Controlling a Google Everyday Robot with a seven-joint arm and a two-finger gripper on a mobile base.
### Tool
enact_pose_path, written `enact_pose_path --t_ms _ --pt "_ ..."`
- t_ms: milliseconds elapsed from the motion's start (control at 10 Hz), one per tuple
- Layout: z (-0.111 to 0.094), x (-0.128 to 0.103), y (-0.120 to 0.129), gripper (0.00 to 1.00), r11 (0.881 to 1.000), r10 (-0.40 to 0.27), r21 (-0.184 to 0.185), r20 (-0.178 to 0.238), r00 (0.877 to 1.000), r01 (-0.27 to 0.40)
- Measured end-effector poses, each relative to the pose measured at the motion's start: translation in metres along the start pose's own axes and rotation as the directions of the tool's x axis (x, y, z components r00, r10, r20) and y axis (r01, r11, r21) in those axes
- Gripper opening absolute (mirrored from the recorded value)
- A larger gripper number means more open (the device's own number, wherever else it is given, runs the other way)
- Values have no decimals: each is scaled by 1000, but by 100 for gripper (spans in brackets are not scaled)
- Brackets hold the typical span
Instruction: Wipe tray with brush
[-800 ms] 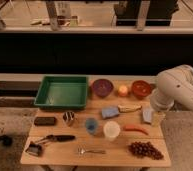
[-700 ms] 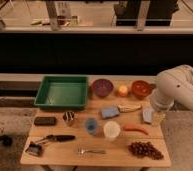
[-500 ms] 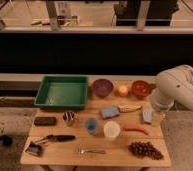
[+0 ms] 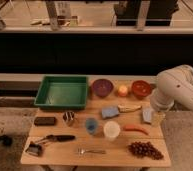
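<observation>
The green tray (image 4: 61, 104) sits at the back left of the wooden table, and nothing shows inside it. The brush (image 4: 59, 138) lies flat near the front left corner, its black handle pointing right and its dark head (image 4: 34, 149) toward the table's left edge. My white arm (image 4: 176, 89) bends in from the right. My gripper (image 4: 157, 119) hangs over the table's right edge, far from both tray and brush, open and holding nothing.
A purple bowl (image 4: 102, 87), a small orange fruit (image 4: 122, 90) and an orange bowl (image 4: 141, 88) line the back. A blue sponge (image 4: 109, 112), banana (image 4: 128, 107), two cups (image 4: 111, 130), red chili (image 4: 136, 129), grapes (image 4: 144, 149), fork (image 4: 90, 150) and black block (image 4: 45, 120) fill the rest.
</observation>
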Motion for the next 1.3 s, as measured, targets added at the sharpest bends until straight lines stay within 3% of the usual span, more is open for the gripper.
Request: enact_pose_path --t_ms 600,900,1100,1300 --pt "0 -1 1 80 1000 -8 0 1 1000 8" --pt "-1 -24 17 80 995 -93 -19 43 995 94" --pt "0 -27 16 80 995 -103 -11 50 993 103" --pt "-3 -38 21 80 988 -152 -20 78 985 154"
